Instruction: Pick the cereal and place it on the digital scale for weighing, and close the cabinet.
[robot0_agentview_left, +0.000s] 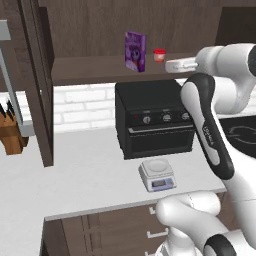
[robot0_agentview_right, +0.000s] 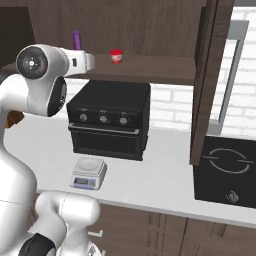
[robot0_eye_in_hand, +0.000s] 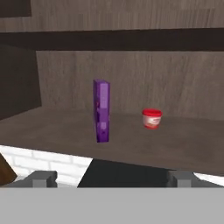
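A pale grey worktop (robot0_agentview_left: 90, 165) carries a black oven (robot0_agentview_left: 155, 117) and, before it, a small white-grey digital scale (robot0_agentview_left: 157, 175). On the brown cabinet shelf (robot0_eye_in_hand: 65, 131) above, the purple cereal box (robot0_eye_in_hand: 101, 111) stands upright beside a red cup (robot0_eye_in_hand: 152, 118). The hand view shows the box's narrow edge; the hand (robot0_eye_in_hand: 111, 178) is released.

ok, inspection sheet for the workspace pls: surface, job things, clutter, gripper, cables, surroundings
Surface: pale counter, bare in front of the oven apart from the scale.
Job's things: cereal upright on the open cabinet shelf, narrow edge toward the hand; digital scale on the counter before the oven, plate bare; cabinet door swung open.
Clutter: red-and-white cup on the same shelf, apart from the cereal; black oven under the shelf; knife block at the far left.
Gripper: gripper open, holding nothing, short of the shelf and facing the cereal.
Cables: nothing seen.
Surroundings: white brick wall, cooktop, drawers below the counter.
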